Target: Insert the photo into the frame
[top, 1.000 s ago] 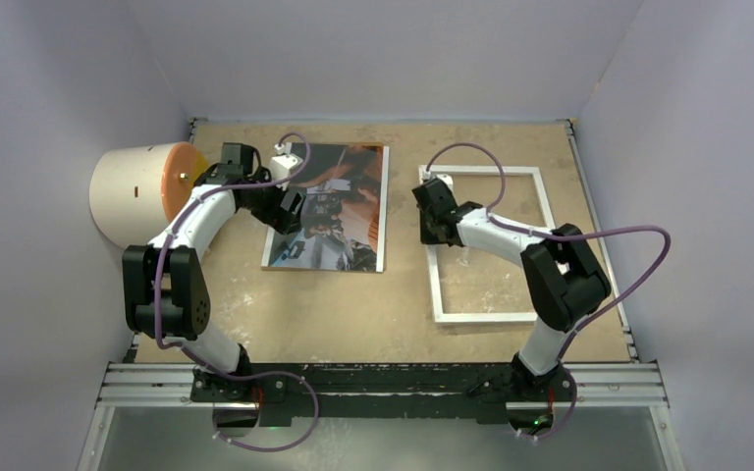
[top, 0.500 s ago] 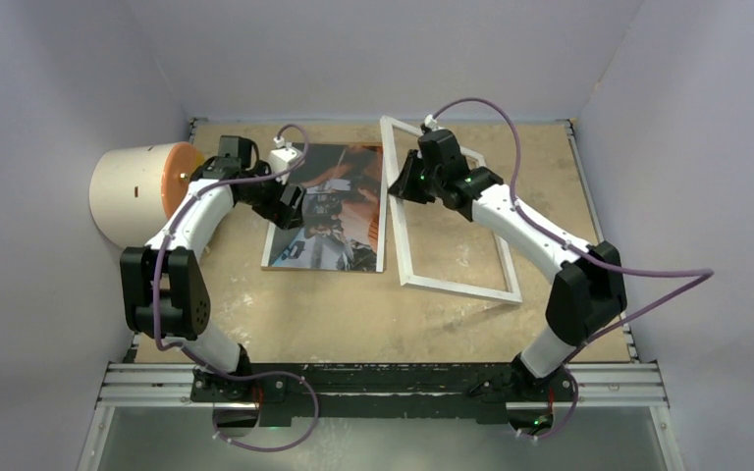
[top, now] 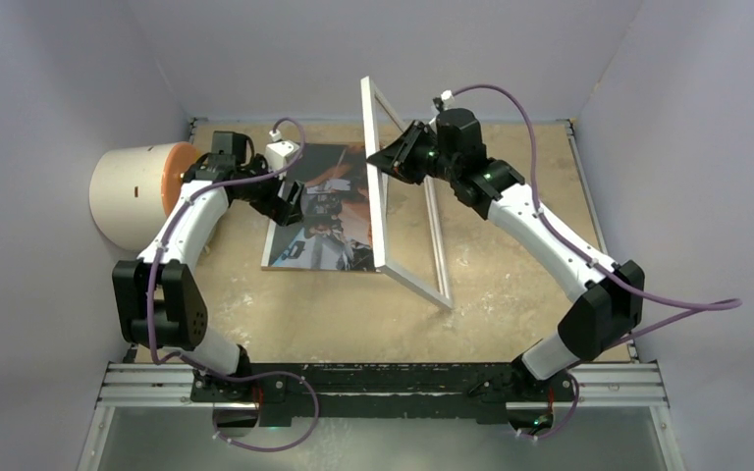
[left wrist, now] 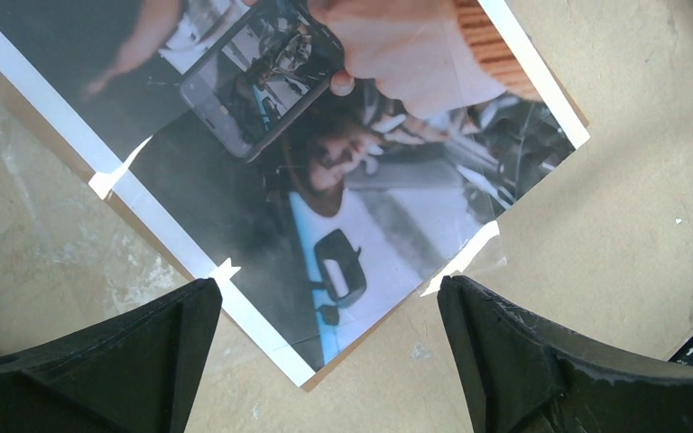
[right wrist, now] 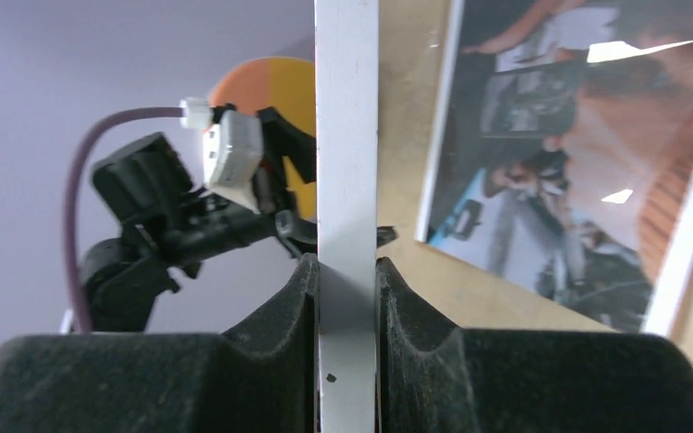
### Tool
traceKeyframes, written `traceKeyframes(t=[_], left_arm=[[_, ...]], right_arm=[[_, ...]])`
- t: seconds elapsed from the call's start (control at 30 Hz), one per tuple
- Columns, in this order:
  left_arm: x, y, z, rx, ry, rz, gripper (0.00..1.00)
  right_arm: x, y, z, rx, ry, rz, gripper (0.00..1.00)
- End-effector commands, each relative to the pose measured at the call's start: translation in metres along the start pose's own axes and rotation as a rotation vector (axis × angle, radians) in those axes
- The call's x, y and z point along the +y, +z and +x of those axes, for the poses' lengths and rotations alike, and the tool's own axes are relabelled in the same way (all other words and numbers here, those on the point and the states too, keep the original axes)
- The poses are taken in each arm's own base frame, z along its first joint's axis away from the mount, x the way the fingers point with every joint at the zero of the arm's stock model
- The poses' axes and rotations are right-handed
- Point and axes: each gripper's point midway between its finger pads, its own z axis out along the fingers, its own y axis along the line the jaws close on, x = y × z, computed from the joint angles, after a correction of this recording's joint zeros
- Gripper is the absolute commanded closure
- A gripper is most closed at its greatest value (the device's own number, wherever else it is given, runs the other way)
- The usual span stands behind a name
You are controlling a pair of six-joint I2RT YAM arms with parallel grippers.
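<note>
1. R gripper [right wrist: 346, 271]: jaws nearly closed, clamped on one white rail of the frame [right wrist: 346, 135]. Both fingers [right wrist: 280, 343] press the rail's flat sides, w/ no gap visible.
2. In the top view, R gripper [top: 385, 159] grips the frame [top: 377, 216] on its long rail, toward the far end.
3. The frame is tipped up on edge, steeply tilted, w/ the gripped rail raised. Its lower near corner is down at the table [top: 511, 285]; can't tell if it actually touches.
4. The frame stands just R of the photo [top: 353, 221]. In the top view the raised rail overlaps the photo's R edge.
5. L gripper [left wrist: 325, 293]: jaws spread wide, holding nothing. The fingers [left wrist: 117, 361] hover over the photo's [left wrist: 325, 162] near corner, one on each side, not touching it.
6. In the top view, L gripper [top: 299, 204] sits over the photo's L part.
7. The photo lies flat, picture side up, on the table's L-centre. A thin brown edge [left wrist: 361, 347] shows under its white border.
8. R wrist view: the photo [right wrist: 577, 180] lies R of the rail, the L arm behind it.
9. Beige cylinder w/ orange face [top: 137, 191] sits at the table's far L, apart from the photo.
</note>
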Motion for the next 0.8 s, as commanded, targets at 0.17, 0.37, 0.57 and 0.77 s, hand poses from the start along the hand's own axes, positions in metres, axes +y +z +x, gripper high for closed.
traceKeyframes(t=[0.17, 0.37, 0.57, 0.77], left_arm=[[-0.008, -0.023, -0.033, -0.101, 0.044, -0.011, 0.0], [-0.008, -0.023, -0.034, -0.106, 0.039, -0.011, 0.0], [-0.009, -0.021, -0.035, -0.111, 0.031, -0.004, 0.0], [-0.008, -0.019, -0.034, -0.107, 0.029, -0.004, 0.0]], right_arm=[[0.074, -0.041, -0.02, 0.002, 0.181, -0.396, 1.0], [0.053, -0.05, -0.032, 0.014, 0.279, -0.446, 1.0], [0.021, -0.057, -0.037, 0.034, 0.352, -0.433, 1.0], [-0.021, -0.067, -0.038, 0.065, 0.371, -0.349, 0.57]])
